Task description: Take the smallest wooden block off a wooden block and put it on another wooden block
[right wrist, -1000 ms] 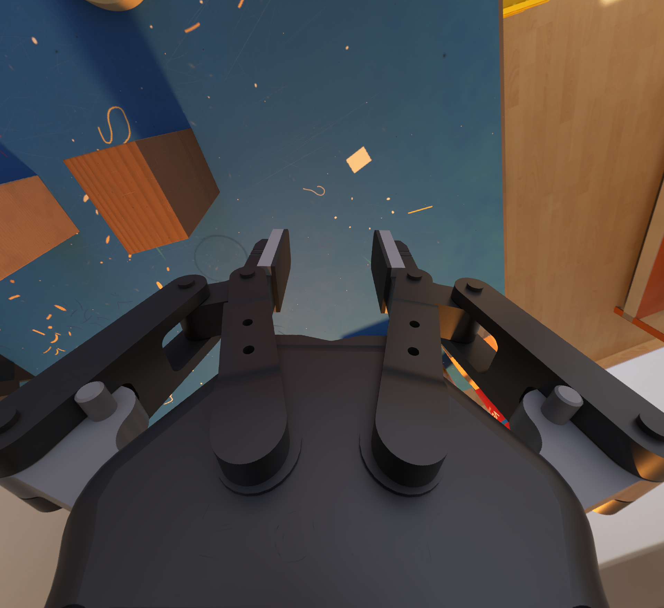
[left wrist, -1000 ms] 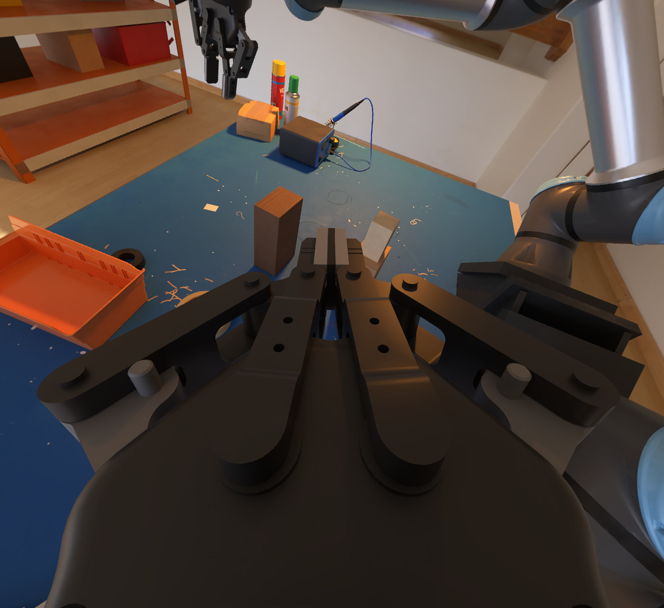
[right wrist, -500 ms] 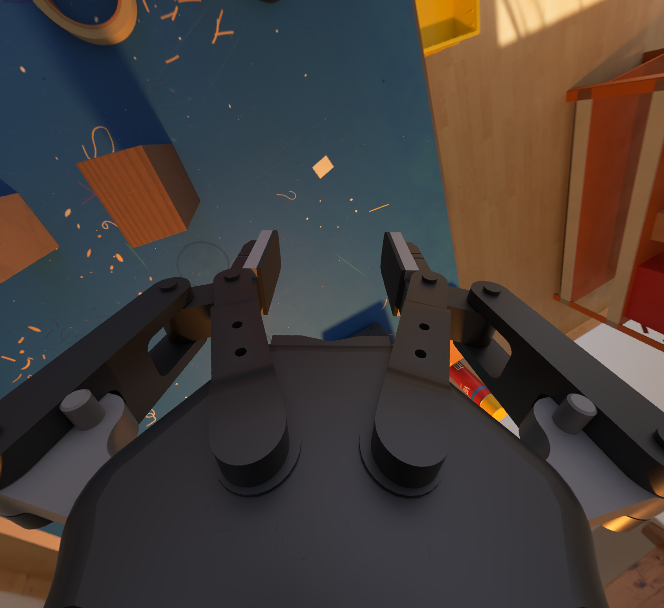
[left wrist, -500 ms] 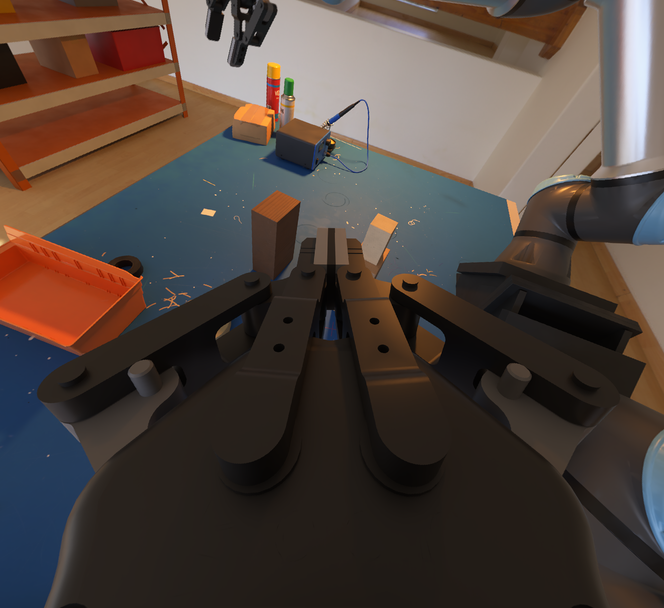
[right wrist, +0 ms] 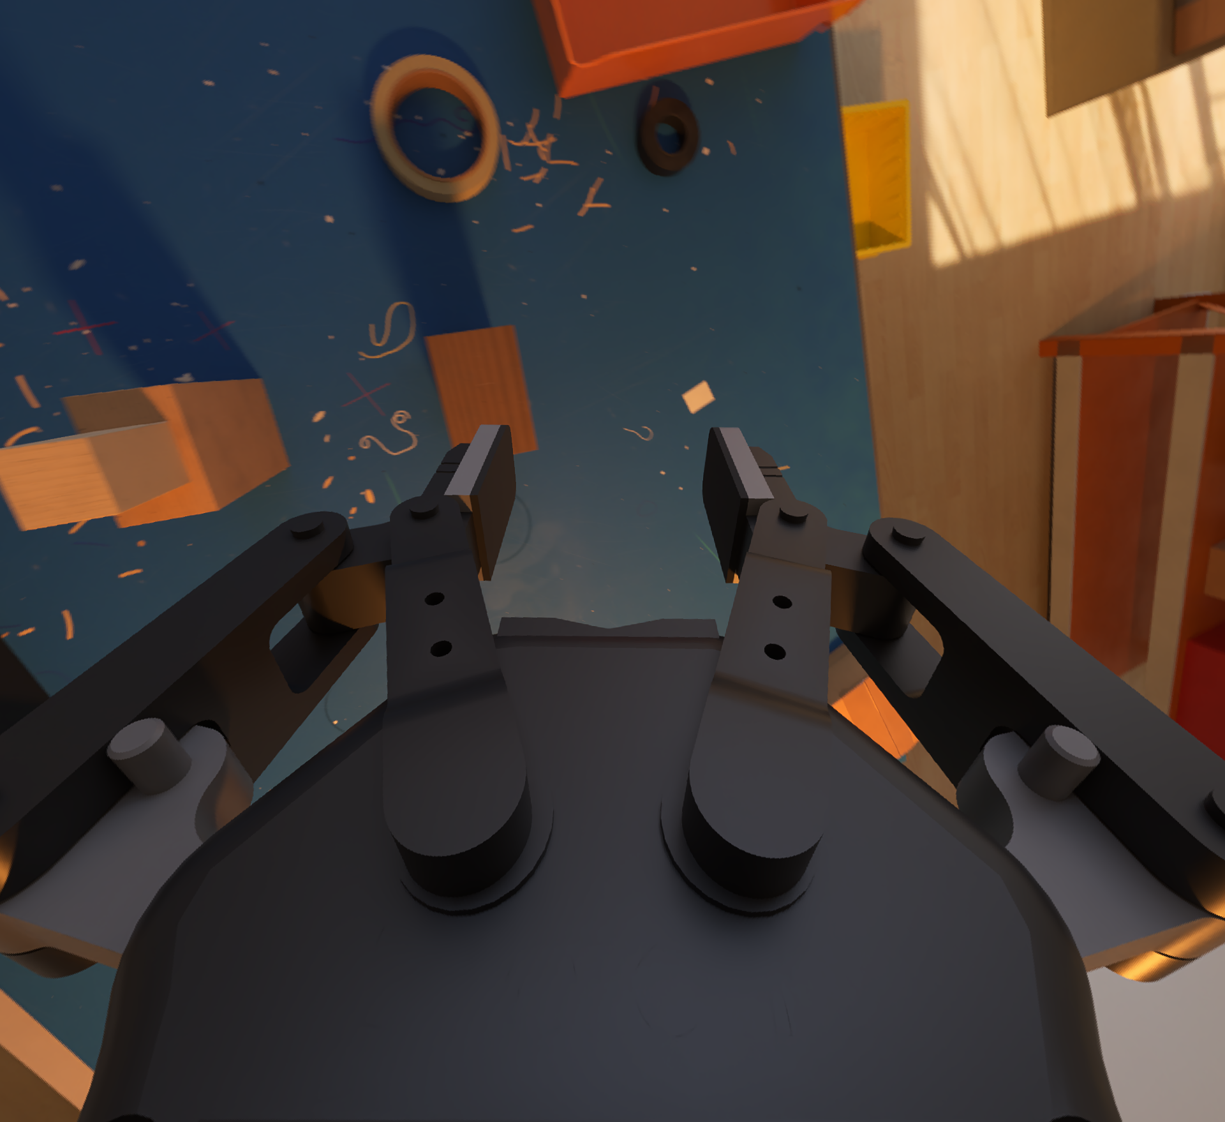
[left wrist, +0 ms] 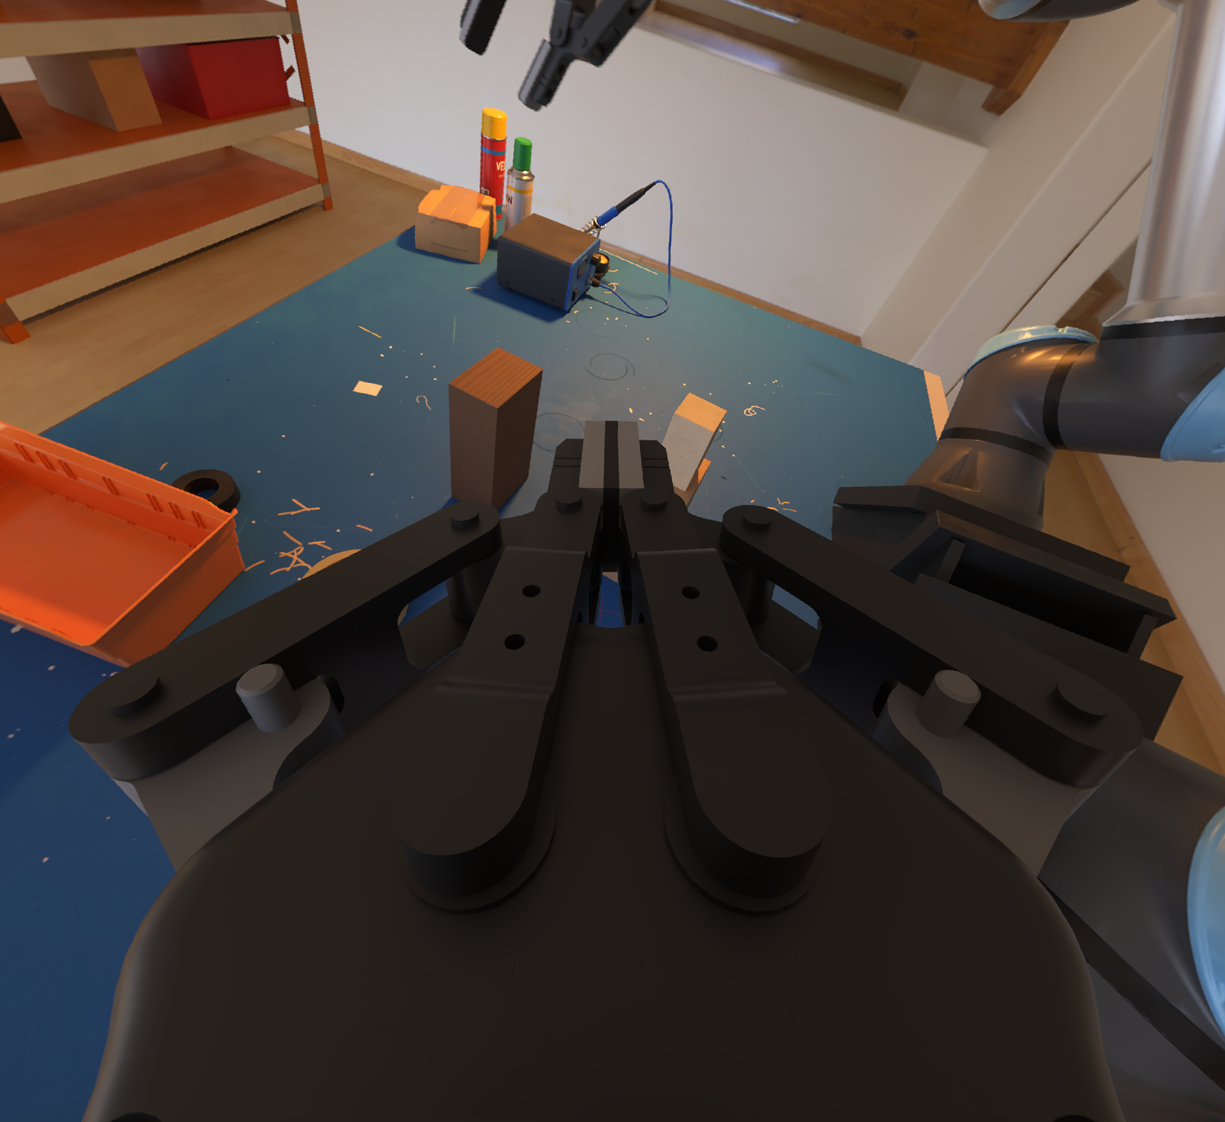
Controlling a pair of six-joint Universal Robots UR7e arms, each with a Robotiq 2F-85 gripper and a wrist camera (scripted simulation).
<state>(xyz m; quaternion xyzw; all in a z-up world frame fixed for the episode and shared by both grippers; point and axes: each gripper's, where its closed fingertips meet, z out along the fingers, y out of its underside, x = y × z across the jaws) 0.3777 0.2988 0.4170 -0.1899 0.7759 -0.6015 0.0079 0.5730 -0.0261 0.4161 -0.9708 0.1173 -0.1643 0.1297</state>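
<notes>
A small pale wooden block (right wrist: 86,480) lies on a larger orange-brown wooden block (right wrist: 225,434) at the left of the right wrist view. A tall dark-brown wooden block (right wrist: 480,387) stands apart from them, just ahead of my open, empty right gripper (right wrist: 606,493), which hangs high above the blue table. In the left wrist view my left gripper (left wrist: 610,453) is shut and empty, low over the table. The tall block (left wrist: 494,427) stands to its left and the pale block (left wrist: 693,434) to its right, partly hidden. My right gripper (left wrist: 517,49) shows high up.
An orange tray (left wrist: 99,546), a black ring (left wrist: 209,489) and a tape roll (right wrist: 434,129) lie on the left side. A soldering station (left wrist: 550,261), two spray cans (left wrist: 494,162) and an orange wooden box (left wrist: 454,221) stand at the far end. A yellow bin (right wrist: 875,182) sits off the table's edge.
My right gripper has risen and swung over the table, so the tray comes into its view. It stays open. My left gripper has barely moved.
</notes>
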